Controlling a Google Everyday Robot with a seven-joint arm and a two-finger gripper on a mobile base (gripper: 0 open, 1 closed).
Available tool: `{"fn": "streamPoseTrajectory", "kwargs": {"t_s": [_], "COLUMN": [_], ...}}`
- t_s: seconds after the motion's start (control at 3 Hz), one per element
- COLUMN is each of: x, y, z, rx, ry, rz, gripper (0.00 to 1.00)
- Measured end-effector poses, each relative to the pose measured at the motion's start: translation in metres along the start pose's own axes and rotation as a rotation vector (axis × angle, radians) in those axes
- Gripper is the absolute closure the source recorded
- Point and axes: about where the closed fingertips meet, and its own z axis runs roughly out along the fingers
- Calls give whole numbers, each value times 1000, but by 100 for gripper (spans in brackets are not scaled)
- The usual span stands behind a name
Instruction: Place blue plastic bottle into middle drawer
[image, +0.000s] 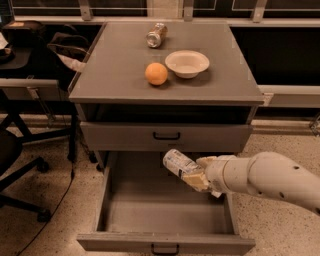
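The blue plastic bottle (178, 162) is a small clear bottle with a pale label, held tilted with its end pointing up and left. My gripper (197, 176) is shut on the bottle and holds it over the back right part of the open middle drawer (165, 243). The drawer is a wide grey tray pulled fully out, with a small black handle on its front. My white arm (265, 179) reaches in from the right, low over the drawer.
The shallower closed drawer front (165, 136) is just above the bottle. On the cabinet top (115, 65) lie an orange (156, 73), a white bowl (187, 63) and a silver can (156, 35). A black office chair (20, 150) stands at the left.
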Motion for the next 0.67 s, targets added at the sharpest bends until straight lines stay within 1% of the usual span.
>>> {"fn": "streamPoseTrajectory", "kwargs": {"t_s": [0.33,0.67], "x": [37,57], "y": [-1,-1], "z": [26,43], "rx": [-22,-46], "ry": [14,12], "rz": [43,67], "gripper": [100,100]}}
